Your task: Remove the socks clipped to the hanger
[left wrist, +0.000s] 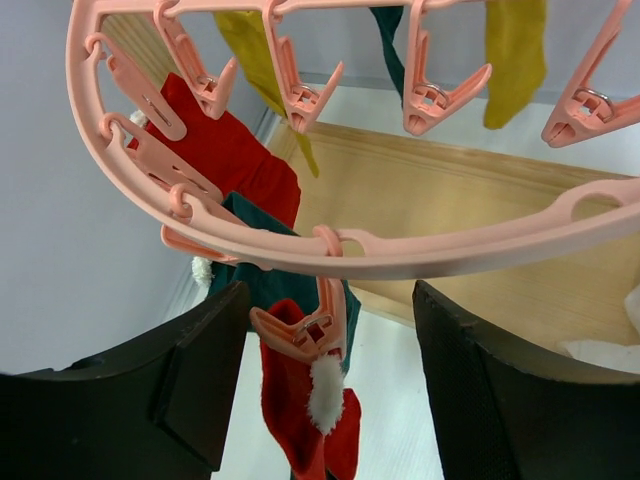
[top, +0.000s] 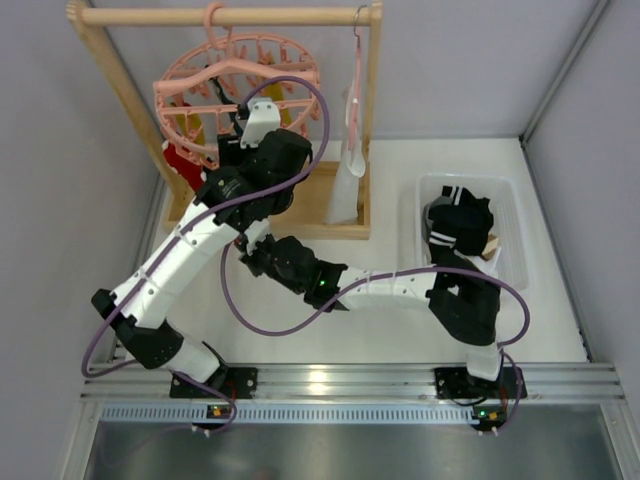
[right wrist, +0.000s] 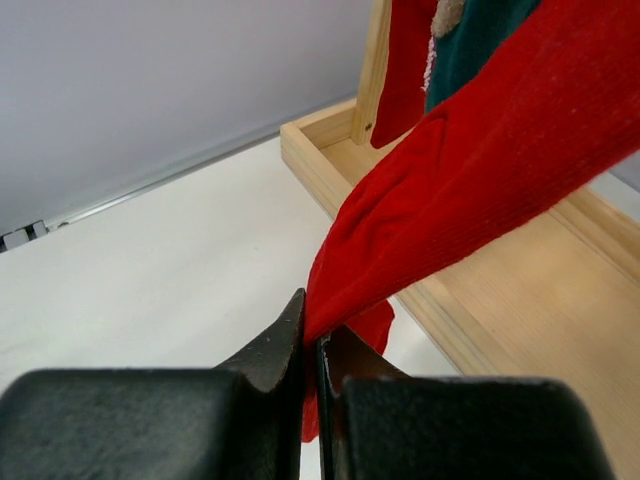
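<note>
The round pink hanger [top: 240, 85] hangs from the wooden rack's top bar; its ring [left wrist: 420, 252] crosses the left wrist view. My left gripper [top: 240, 130] is up at the ring. It [left wrist: 330, 296] is open, with its jaws either side of a pink peg [left wrist: 305, 330] that holds a red sock with a white pompom [left wrist: 290, 420]. A teal sock [left wrist: 265, 285], another red sock [left wrist: 235, 155] and yellow socks [left wrist: 515, 60] hang from other pegs. My right gripper [top: 252, 255], below the hanger, [right wrist: 312, 340] is shut on the lower end of a red sock [right wrist: 480, 170], which is stretched taut.
The wooden rack [top: 345, 215] has a base tray [right wrist: 520, 300] under the hanger. A slim pink hanger with white cloth [top: 350, 165] hangs at the rack's right. A clear bin [top: 505, 195] at the right holds a black-and-white striped garment [top: 458, 222].
</note>
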Available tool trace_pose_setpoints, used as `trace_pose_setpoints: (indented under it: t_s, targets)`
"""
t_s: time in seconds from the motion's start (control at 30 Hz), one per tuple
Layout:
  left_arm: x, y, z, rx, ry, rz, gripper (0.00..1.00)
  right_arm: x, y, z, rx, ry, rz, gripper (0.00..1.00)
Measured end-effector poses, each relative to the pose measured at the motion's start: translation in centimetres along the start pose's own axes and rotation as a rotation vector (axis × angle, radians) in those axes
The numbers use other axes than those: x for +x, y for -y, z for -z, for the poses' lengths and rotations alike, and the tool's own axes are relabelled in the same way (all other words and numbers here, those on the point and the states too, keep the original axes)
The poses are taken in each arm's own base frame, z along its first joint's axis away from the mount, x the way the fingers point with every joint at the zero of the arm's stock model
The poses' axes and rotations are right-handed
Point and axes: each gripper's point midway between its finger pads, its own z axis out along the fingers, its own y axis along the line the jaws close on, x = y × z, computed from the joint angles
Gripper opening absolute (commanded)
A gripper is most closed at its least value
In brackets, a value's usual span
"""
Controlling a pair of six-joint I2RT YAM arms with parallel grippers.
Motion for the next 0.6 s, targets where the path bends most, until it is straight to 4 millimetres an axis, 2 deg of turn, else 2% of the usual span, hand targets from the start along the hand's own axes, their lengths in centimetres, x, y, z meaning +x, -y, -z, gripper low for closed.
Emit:
trace_pose_setpoints:
  t_s: [0.3,0.33,0.4,0.47,0.53,0.57,0.6]
  targets:
    - [0.5,-0.6,-1.4,-0.052,-0.017,-0.029,0.58,-0.7,-0.5,-0.1,-0.010,0.012,0.005,0.00]
    - [0.5,-0.7,-1.5,-0.056,-0.019,-0.030,0.51,-0.7,-0.5,-0.1,-0.010,0.012,0.005,0.00]
    - [0.5,-0.8,-1.6,-0.060,-0.020,-0.032,0.45,-0.7,-0.5,-0.1,-0.012,0.012,0.005,0.00]
    - [0.5,-1.0,-1.7,-0.066,-0.024,-0.033,0.35,-0.7,-0.6,-0.1,-0.014,0.012,0.005,0.00]
    - [0.5,-1.2,-1.8,-0.070,-0.025,-0.036,0.30,-0.7,-0.6,-0.1,-0.016,0.012,0.005,0.00]
    - [0.6,-1.2,-1.9,-0.071,-0.026,-0.035,0.21,-0.7,-0.6,-0.1,-0.017,0.012,0.005,0.00]
    - [0.6,-1.2,-1.9,-0.071,-0.027,-0.032,0.19,-0.7,-0.7,-0.1,-0.018,0.012,0.005,0.00]
